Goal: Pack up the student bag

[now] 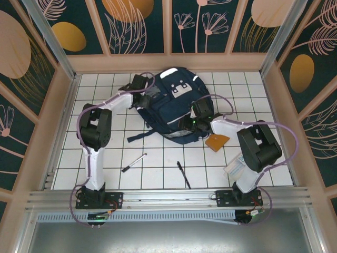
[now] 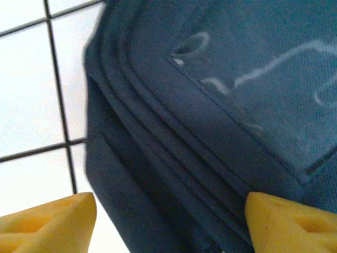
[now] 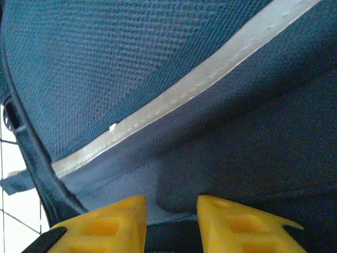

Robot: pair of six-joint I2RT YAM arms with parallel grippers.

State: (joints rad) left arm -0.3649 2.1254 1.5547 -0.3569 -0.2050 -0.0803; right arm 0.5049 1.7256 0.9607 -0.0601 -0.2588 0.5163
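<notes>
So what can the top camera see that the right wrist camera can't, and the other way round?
Top camera: the whole student bag lying on the white tiled table, with the left arm and the right arm reaching to it. A white pen, a black pen and a flat orange-brown piece lie nearby.
Right wrist camera: the cloth's weave up close, a pale stripe with its stitching, and its own yellow jaws standing a narrow gap apart.
Both: the navy bag.
</notes>
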